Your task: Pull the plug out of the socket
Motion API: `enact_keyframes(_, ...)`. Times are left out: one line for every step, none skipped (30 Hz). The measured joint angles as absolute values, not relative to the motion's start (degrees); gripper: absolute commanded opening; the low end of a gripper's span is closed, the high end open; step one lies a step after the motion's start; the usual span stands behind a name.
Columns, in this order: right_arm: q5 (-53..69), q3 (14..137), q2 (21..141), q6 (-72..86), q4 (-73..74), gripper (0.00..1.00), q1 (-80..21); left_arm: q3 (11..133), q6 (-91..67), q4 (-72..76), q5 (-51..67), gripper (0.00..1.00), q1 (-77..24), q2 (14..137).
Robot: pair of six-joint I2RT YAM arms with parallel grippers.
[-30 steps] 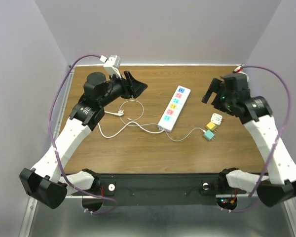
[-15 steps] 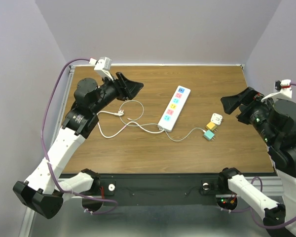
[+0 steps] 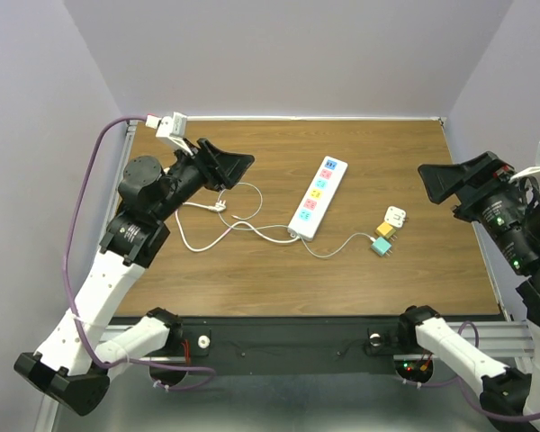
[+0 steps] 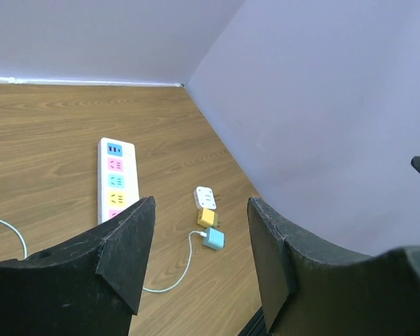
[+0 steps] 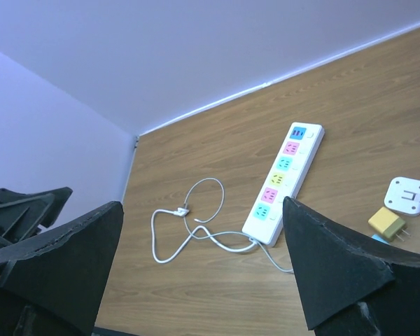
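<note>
The socket (image 3: 318, 198), a long white power strip with coloured outlet faces, lies at the table's middle. It also shows in the left wrist view (image 4: 116, 175) and the right wrist view (image 5: 283, 183). No plug sits in any outlet face that I can see. A white plug (image 3: 394, 217), a yellow plug (image 3: 385, 231) and a teal plug (image 3: 381, 246) with a thin cable lie loose to its right. My left gripper (image 3: 238, 164) is open and empty, raised at the back left. My right gripper (image 3: 436, 180) is open and empty, raised at the right edge.
The strip's thin white cord (image 3: 225, 220) loops on the wood (image 3: 252, 270) left of the strip. Lilac walls close the table at the back and both sides. The arms' black base bar (image 3: 288, 337) runs along the near edge.
Both arms have drawn back and lifted. The left gripper has moved left, the right gripper has swung out to the right edge. Strip and plugs have not moved.
</note>
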State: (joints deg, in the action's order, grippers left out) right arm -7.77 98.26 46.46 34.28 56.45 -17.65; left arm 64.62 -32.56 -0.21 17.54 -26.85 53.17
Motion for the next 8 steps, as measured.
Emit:
enact_keyframes(-8.1, 97.8, 46.1, 34.2, 56.2, 1.0, -17.6, 64.6, -32.7, -0.2, 17.5, 0.66, -26.9, 53.1)
enact_keyframes(-8.1, 97.6, 45.9, 34.2, 56.2, 1.0, -17.6, 64.6, -32.7, -0.2, 17.5, 0.66, -26.9, 52.9)
enact_keyframes(-8.3, 97.2, 45.3, 34.1, 56.2, 1.0, -17.6, 64.6, -32.9, -0.2, 17.5, 0.66, -26.9, 52.9)
enact_keyframes(-8.3, 97.0, 44.7, 34.0, 56.1, 1.0, -17.6, 64.5, -32.9, -0.1, 17.4, 0.66, -26.9, 52.8)
enact_keyframes(-8.3, 96.9, 44.2, 33.8, 56.1, 1.0, -17.6, 64.3, -33.0, -0.1, 17.4, 0.66, -26.9, 52.7)
enact_keyframes(-8.2, 97.0, 43.8, 33.6, 55.9, 1.0, -17.6, 64.1, -33.1, 0.0, 17.3, 0.66, -26.9, 52.6)
enact_keyframes(-8.1, 97.0, 43.5, 33.5, 55.8, 1.0, -17.6, 63.9, -33.1, 0.1, 17.3, 0.66, -26.9, 52.5)
enact_keyframes(-7.7, 97.0, 43.4, 33.3, 55.7, 1.0, -17.6, 63.7, -33.1, 0.2, 17.2, 0.66, -26.9, 52.4)
